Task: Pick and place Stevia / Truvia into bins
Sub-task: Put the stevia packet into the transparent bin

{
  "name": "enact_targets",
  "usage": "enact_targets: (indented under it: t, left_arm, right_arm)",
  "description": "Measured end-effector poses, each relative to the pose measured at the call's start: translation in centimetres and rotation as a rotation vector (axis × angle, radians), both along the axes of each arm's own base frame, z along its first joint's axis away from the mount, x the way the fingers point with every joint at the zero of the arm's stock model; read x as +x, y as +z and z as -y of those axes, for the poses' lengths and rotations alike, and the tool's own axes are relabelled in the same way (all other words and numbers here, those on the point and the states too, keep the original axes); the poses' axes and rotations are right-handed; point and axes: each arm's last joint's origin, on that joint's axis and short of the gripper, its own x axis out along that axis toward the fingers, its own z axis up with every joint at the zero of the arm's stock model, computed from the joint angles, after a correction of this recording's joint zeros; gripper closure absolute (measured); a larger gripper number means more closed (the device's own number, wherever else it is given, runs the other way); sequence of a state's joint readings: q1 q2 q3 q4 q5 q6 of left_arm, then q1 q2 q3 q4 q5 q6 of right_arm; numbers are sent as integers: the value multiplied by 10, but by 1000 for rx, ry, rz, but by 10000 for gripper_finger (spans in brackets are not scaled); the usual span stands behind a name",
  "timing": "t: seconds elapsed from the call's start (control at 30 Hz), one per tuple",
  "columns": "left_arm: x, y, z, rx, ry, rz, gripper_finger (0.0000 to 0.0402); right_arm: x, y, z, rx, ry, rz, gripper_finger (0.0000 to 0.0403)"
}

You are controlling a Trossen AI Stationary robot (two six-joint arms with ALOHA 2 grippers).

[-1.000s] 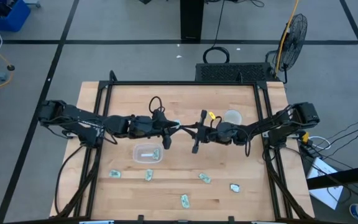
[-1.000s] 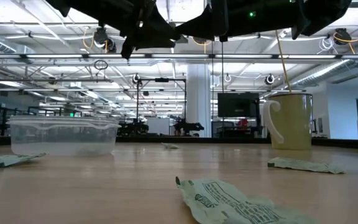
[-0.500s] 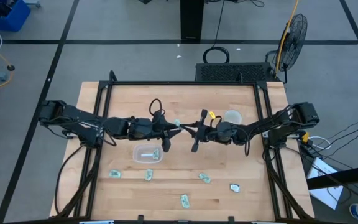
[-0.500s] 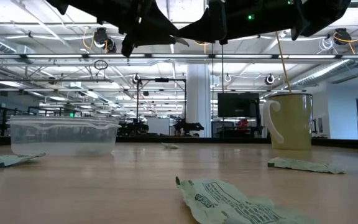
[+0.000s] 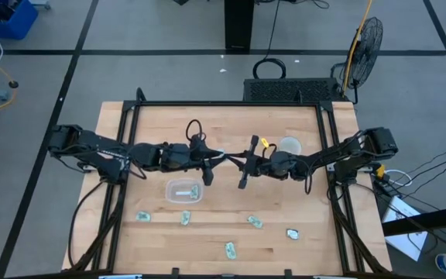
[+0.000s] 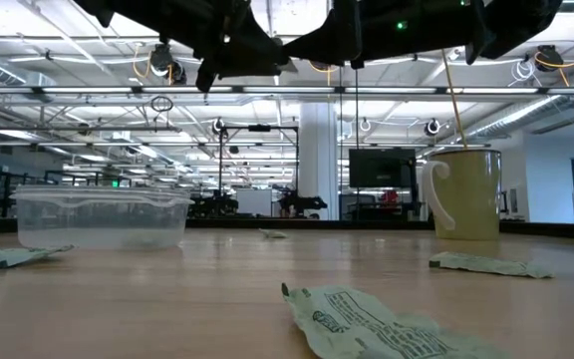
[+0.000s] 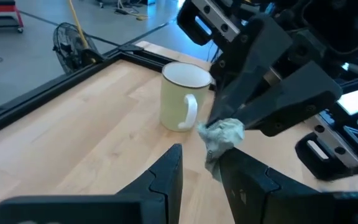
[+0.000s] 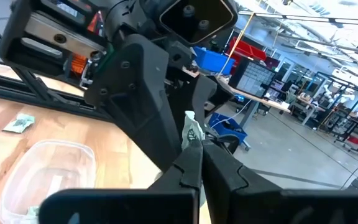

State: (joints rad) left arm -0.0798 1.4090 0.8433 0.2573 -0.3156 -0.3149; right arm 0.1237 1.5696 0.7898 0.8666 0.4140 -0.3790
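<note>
You have the bench [image 5: 285, 209] with both arms meeting above its middle. The clear tub [image 5: 184, 191] sits just beside and below that meeting point, and the mug [image 5: 289, 145] is off to the right. The right gripper [image 8: 197, 149] has its jaws clenched on one crumpled sachet [image 7: 222, 134]. The left gripper [image 7: 197, 158] faces it with its jaws parted and nothing in them.

The risk, as I judge it, is the handover. If the right lets go before the left bites, the sachet drops outside the tub.

Only the wrist views show you that grip. The high view shows the loose sachets [image 5: 255, 222] scattered along the near bench, and one piece inside the tub.
</note>
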Motion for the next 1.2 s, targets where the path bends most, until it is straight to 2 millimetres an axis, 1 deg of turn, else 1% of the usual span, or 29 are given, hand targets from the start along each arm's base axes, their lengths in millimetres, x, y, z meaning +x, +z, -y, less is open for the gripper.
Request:
enact_targets:
  t: [0.17,0.23,0.33,0.43,0.47,0.53,0.7,0.83,0.93,1.03,1.2]
  left_arm:
    - [1,-1,-1,23,-5,-6,294]
    - [1,-2,-1,31,-4,-10,301]
    - [1,-2,-1,34,-5,-10,328]
    - [1,-2,-1,49,-10,-14,368]
    - [1,-1,-1,50,-10,-13,381]
    - [1,-1,-1,54,-11,-9,392]
    - [1,-3,-1,48,-8,-26,388]
    - [-1,-6,2,21,-22,-68,394]
    - [-8,-5,7,-28,-42,-100,390]
    - [-21,-3,11,-93,-31,-167,394]
    - [-53,-3,17,-268,41,-337,389]
  right_arm:
    - [0,1,0,2,0,16,403]
    - [0,2,0,2,0,19,403]
    - [0,2,0,11,0,22,402]
    - [0,1,0,37,26,19,391]
    - [0,0,-1,43,34,16,385]
    - [0,-1,-1,50,53,9,371]
    - [0,-3,-1,34,48,-17,321]
    - [-1,0,-1,-39,9,-25,279]
    - [-3,3,-3,-95,-67,-33,257]
    - [-6,2,-9,-134,-120,-78,244]
    - [-10,-13,-21,-169,-118,-225,239]
